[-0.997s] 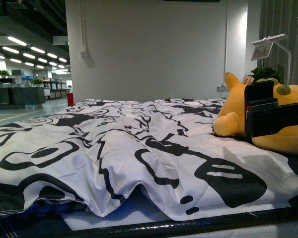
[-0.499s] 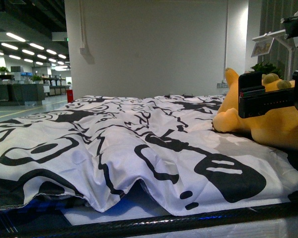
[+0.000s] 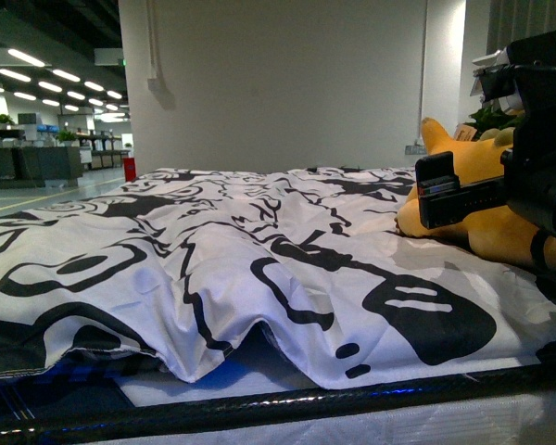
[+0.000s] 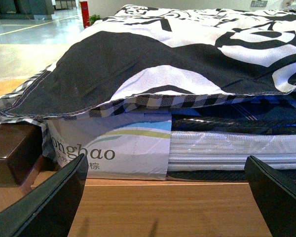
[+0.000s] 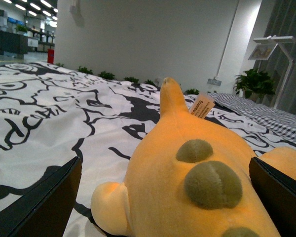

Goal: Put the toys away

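Toy [image 3: 477, 159] lying on a bed [image 3: 371, 428], flanked by the right gripper [image 5: 164, 197].
The bed is covered by a rumpled black-and-white quilt [image 3: 259, 269], which is draped over the near edge. The orange toy is seen on the quilt at the right, towards the far side, with a white tag [image 5: 202, 105] beside its pointed ear. The right gripper is held spread, one finger on each side of the toy; contact cannot be told. The left gripper [image 4: 165, 197] is likewise spread, low beside the mattress edge.

The plush toy [image 5: 153, 197] is fuzzy matt cloth. The bedspread [image 3: 213, 250] is smooth printed cloth; the mattress [image 4: 237, 148] wears glossy plastic wrap; the boards [image 4: 163, 207] below are smooth wood.
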Motion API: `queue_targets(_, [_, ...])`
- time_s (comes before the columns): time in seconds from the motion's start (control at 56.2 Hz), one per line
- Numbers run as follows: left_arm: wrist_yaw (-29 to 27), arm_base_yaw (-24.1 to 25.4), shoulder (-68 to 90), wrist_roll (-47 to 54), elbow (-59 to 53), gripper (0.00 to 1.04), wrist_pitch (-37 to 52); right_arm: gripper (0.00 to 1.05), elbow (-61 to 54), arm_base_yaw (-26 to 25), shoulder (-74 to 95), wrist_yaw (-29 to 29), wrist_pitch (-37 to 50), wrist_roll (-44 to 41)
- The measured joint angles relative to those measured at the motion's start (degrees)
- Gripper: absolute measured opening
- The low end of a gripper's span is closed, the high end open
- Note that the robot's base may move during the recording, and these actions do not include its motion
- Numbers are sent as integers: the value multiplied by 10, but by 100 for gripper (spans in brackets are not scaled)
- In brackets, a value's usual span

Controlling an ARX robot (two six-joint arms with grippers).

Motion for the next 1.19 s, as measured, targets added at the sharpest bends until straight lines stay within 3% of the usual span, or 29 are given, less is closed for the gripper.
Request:
queue_targets(0.178, [0, 0, 0, 0, 0, 99, 0, 102, 0, -6, 14, 2, 11, -19])
queue_targets(0.801, [0, 0, 0, 0, 0, 99, 0, 13, -3, -34, -4, -12, 11, -35])
queue_targets(1.193, [0, 0, 0, 0, 0, 99, 0, 9, -75, -99, -199, -53, -75, 44])
